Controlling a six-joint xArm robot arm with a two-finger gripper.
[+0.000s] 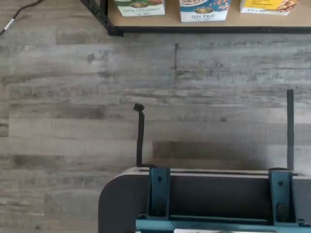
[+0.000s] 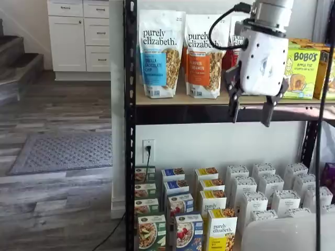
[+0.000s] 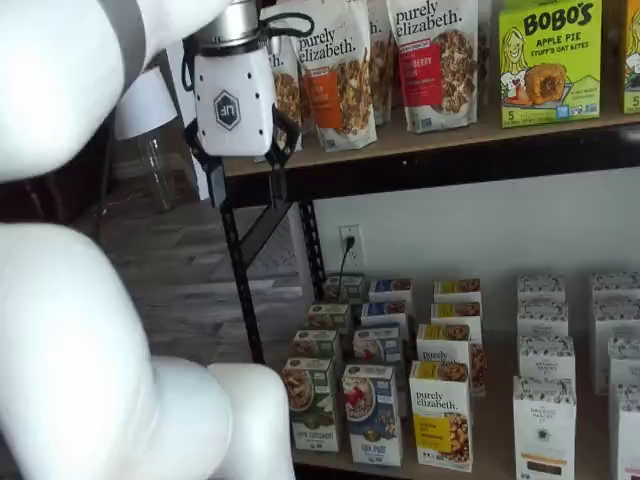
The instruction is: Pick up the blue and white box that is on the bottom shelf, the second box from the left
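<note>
The gripper [image 2: 251,114], a white body with two black fingers [image 2: 233,110], hangs released in front of the upper board's dark front edge; a plain gap stands between the fingers and nothing is in them. In a shelf view it shows again [image 3: 243,182], level with that same edge beside the black rack post [image 3: 240,270]. Directly behind it stand tall Purely Elizabeth granola bags [image 2: 159,52], three readable in a shelf view, and to one side a green Bobo's apple pie box [image 2: 302,65]. Below the fingers lies open air down to the plank floor in front of the shelf, with only the white back wall and a wall outlet [image 2: 148,150] behind; nothing stands between the gripper and the boxes lower down. The blue and white box [image 2: 188,232] is well below the gripper, in the front row of the bottom shelf, upright, with a green-and-white box [image 2: 151,232] just beside it on one side and a yellow-and-white box [image 2: 222,230] on the other; both shelf views show it [image 3: 372,412]. Behind these three, each colour runs back in its own file, about four boxes deep. Further along the shelf stand files of white patterned boxes [image 2: 269,185]. In the wrist view the lower parts of the three front boxes, the blue and white one [image 1: 204,10] in the middle, sit at the shelf's front lip above bare grey plank floor [image 1: 73,97].
</note>
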